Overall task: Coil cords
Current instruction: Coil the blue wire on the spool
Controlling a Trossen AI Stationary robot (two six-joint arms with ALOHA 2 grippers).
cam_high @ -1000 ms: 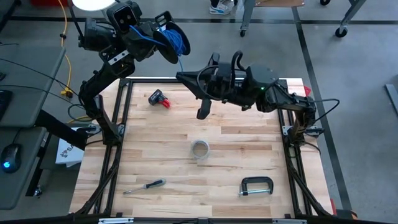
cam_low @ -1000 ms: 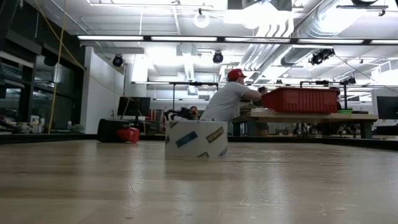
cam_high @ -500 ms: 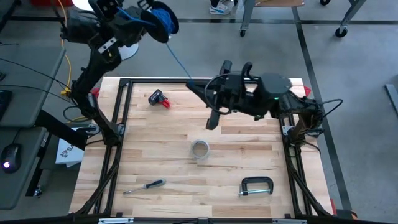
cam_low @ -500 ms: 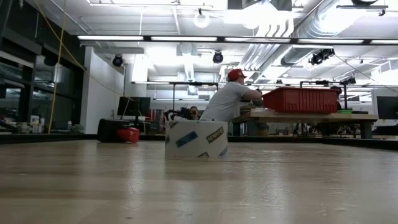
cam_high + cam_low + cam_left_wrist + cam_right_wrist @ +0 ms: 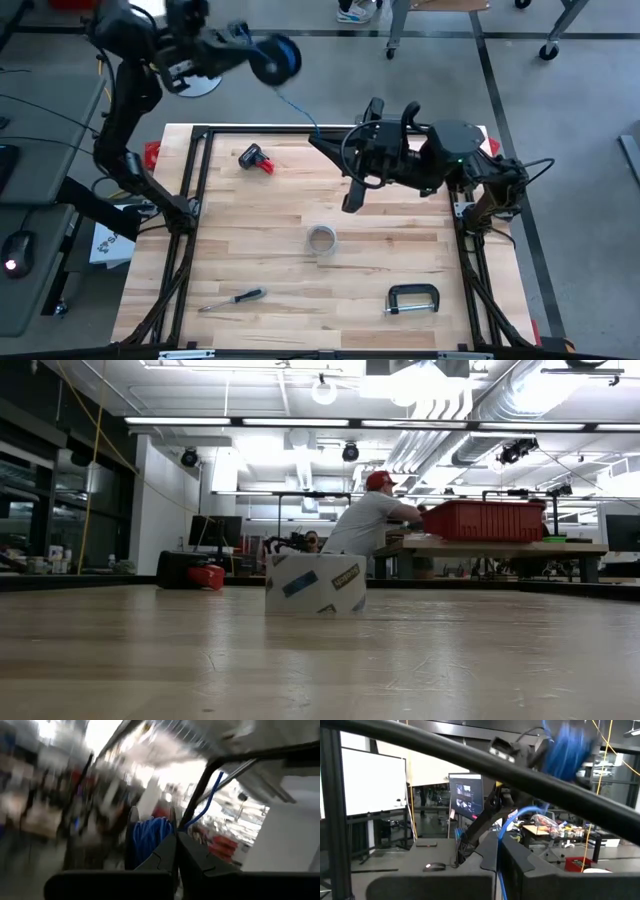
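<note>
1. Workshop floor surrounds the wooden bench, and both arms hang raised above its far side.
2. Right gripper has its jaws clamped on the blue cord, pinching the free run, which hangs slack.
3. Left gripper has its jaws clamped on the same cord's coiled bundle, lifted beyond the far left corner, probably to add loops.
4. Tape roll, clamp and screwdriver lie untouched below.

Two dark jointed arms, black cables looped.
</note>
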